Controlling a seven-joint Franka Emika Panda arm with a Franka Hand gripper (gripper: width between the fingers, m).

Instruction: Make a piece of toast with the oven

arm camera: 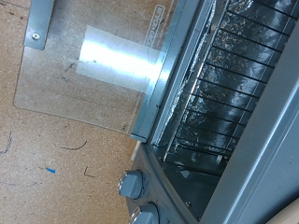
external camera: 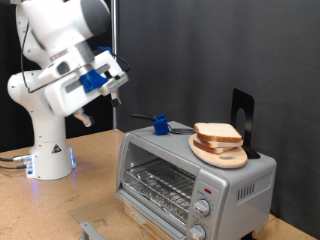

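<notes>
Oven (external camera: pixel 190 175): silver-grey toaster oven on the wooden table (external camera: pixel 60 205), towards the exterior view's right; its glass door (arm camera: pixel 89 70) is dropped flat open in front, as the wrist view shows, and the wire rack (arm camera: pixel 224 79) inside looks bare.
Bread (external camera: pixel 216 133): two slices stacked on a round wooden plate (external camera: pixel 220 154) that sits on the oven's roof; the top slice is the one to toast, and it is not in the oven yet.
Gripper (external camera: pixel 116 88): raised high at the exterior view's upper left, well apart from the bread and the oven, pointing down and across towards them.
Fingers: fully open; they are small and dark in the exterior view and do not show in the wrist view, though nothing seems to be between them.
Other things: a blue-handled tool (external camera: pixel 158 123) lies on the oven roof, just beside the plate.
Doing it well: approach from above, clear of the tool, and take only the top slice by its crust edge, lightly, so the soft bread does not crush or drag the lower slice along.
</notes>
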